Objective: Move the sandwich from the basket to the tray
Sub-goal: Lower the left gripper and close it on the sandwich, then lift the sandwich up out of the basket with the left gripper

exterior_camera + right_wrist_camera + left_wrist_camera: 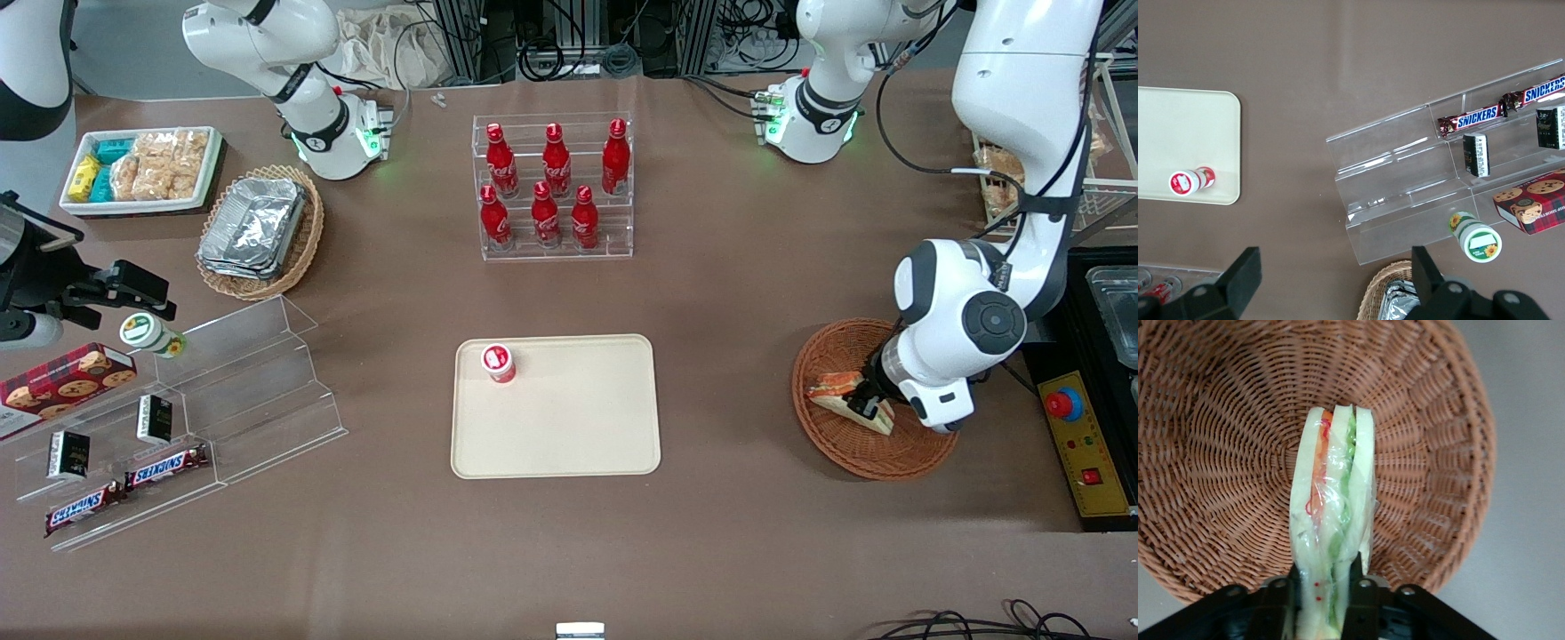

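We start with the counter, brown and wide, which carries everything. On it, nearer the front edge and about midway along, lies the tray, bare except for a small red-capped bottle standing in one corner. Toward the working arm's end of the counter sits the basket, and the sandwich is in it, or perhaps just lifted off its weave; we cannot tell which from either view.

The tool is down at the basket and clamped on the sandwich: in the wrist view its two dark fingers press against the two bread faces at one end of the wedge, with the filling edge facing the camera.

We judge the sandwich to be light and soft. It is wrapped in clear film, which looks slick, so a gentle squeeze may slide while a hard one would crush the bread and push out the layers. Holding across the flat bread faces, as now, seems the sound place; the thin point would likely fold.

Much is hidden. The arm's wrist covers the tool almost entirely in the front view, and part of the basket too. In the wrist view the sandwich's gripped end runs out of frame, so we cannot see how deep the fingers reach
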You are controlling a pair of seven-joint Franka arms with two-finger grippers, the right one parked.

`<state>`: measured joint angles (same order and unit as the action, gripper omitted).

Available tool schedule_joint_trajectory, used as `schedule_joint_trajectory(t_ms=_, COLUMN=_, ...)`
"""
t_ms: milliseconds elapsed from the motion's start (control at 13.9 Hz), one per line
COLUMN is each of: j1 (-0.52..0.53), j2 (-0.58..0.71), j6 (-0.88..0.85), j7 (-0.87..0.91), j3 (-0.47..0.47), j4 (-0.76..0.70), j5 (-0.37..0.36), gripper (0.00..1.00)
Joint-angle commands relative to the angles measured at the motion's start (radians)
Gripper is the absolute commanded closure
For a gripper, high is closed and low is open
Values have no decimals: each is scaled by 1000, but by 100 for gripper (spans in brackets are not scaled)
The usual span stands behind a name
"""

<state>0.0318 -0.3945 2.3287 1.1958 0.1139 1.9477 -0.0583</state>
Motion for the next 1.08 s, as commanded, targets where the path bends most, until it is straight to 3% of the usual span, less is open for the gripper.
schedule_joint_trajectory(t_ms=0, j1=-10, j2=52, j6=-163, j7=67, j3=6, j4=-83, j5=-32, gripper=100)
schedule_joint_trajectory(t_ms=505, j1=-9, j2=55, j6=-742, j7=38, j3=95, j4=-514, j5=-12, gripper=100)
schedule_joint_trajectory(t_ms=649, j1=-9, j2=66, j6=-817, j7=-43, j3=138, j4=-582, j5=-9, gripper=100)
schedule_joint_trajectory(t_ms=1009, j1=-12, j2=69, j6=-835, j7=-312, j3=257, j4=-579, j5=5, gripper=100)
